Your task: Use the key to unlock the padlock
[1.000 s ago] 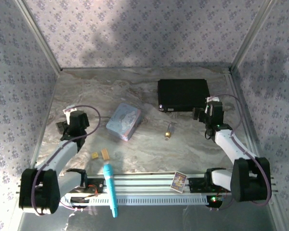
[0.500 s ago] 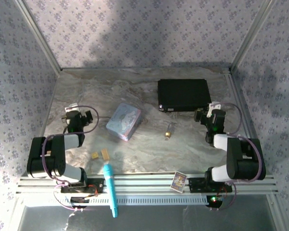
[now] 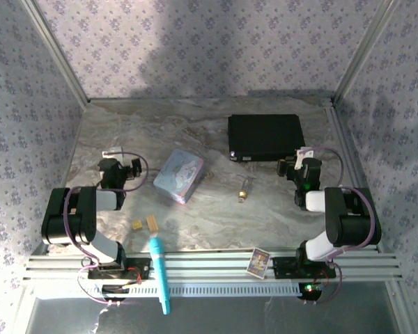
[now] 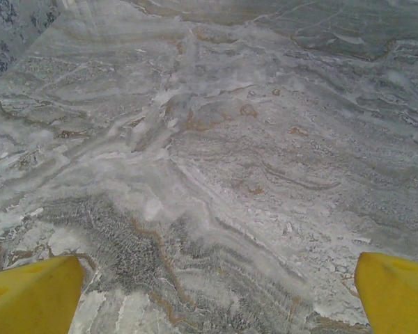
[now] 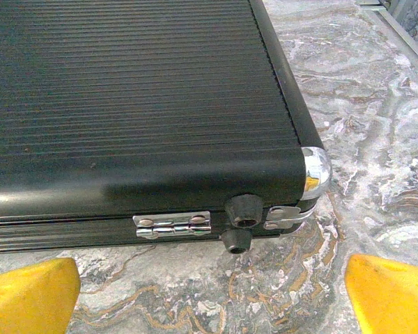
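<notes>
The padlock [image 3: 243, 193] is a tiny brass-gold piece lying on the marble table [image 3: 216, 216] near the middle, with a thin silvery part at its far end. The key is too small to tell apart from it. My left gripper [image 3: 129, 169] hovers at the table's left, open, its yellow fingers [image 4: 28, 296] wide apart over bare marble; my left gripper [image 4: 219, 296] has nothing between them. My right gripper [image 3: 287, 167] is to the right of the padlock, open; my right gripper [image 5: 212, 296] faces the corner of a black case [image 5: 125, 90].
The black ribbed case [image 3: 265, 136] lies at the back right. A pastel tin [image 3: 179, 175] sits left of the padlock. Two tan blocks [image 3: 145, 223], a teal pen [image 3: 159, 271] and a small card [image 3: 258, 262] lie near the front rail. Patterned walls enclose the table.
Both arms have shifted, their elbows swung forward toward the table. The left gripper has shifted slightly right and away. Both grippers stay open; the padlock has not moved.
</notes>
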`<action>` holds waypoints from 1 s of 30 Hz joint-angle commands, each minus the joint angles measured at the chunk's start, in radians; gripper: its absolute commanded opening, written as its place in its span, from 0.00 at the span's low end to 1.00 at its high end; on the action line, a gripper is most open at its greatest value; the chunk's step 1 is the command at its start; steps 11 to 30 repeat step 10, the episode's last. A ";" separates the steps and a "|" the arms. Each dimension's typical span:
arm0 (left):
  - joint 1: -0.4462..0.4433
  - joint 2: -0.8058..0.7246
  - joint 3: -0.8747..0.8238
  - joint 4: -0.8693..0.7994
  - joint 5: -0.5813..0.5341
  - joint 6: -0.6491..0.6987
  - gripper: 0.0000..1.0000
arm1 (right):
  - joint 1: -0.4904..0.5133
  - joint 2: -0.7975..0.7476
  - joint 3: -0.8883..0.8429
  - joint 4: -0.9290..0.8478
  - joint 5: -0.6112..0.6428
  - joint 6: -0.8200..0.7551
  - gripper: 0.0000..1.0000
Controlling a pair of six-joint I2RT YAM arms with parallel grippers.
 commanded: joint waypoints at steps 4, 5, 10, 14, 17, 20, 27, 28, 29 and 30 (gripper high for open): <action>-0.020 -0.001 0.015 0.037 -0.015 0.026 1.00 | 0.003 0.002 0.017 0.023 0.001 -0.020 0.99; -0.018 0.000 0.015 0.036 -0.016 0.025 1.00 | 0.002 0.002 0.019 0.021 0.002 -0.019 0.99; -0.017 0.000 0.016 0.036 -0.015 0.025 1.00 | 0.002 0.003 0.018 0.020 -0.002 -0.018 0.99; -0.017 0.000 0.016 0.036 -0.015 0.025 1.00 | 0.002 0.003 0.018 0.020 -0.002 -0.018 0.99; -0.017 0.000 0.016 0.036 -0.015 0.025 1.00 | 0.002 0.003 0.018 0.020 -0.002 -0.018 0.99; -0.017 0.000 0.016 0.036 -0.015 0.025 1.00 | 0.002 0.003 0.018 0.020 -0.002 -0.018 0.99; -0.017 0.000 0.016 0.036 -0.015 0.025 1.00 | 0.002 0.003 0.018 0.020 -0.002 -0.018 0.99; -0.017 0.000 0.016 0.036 -0.015 0.025 1.00 | 0.002 0.003 0.018 0.020 -0.002 -0.018 0.99; -0.017 0.000 0.016 0.036 -0.015 0.025 1.00 | 0.002 0.003 0.018 0.020 -0.002 -0.018 0.99; -0.017 0.000 0.016 0.036 -0.015 0.025 1.00 | 0.002 0.003 0.018 0.020 -0.002 -0.018 0.99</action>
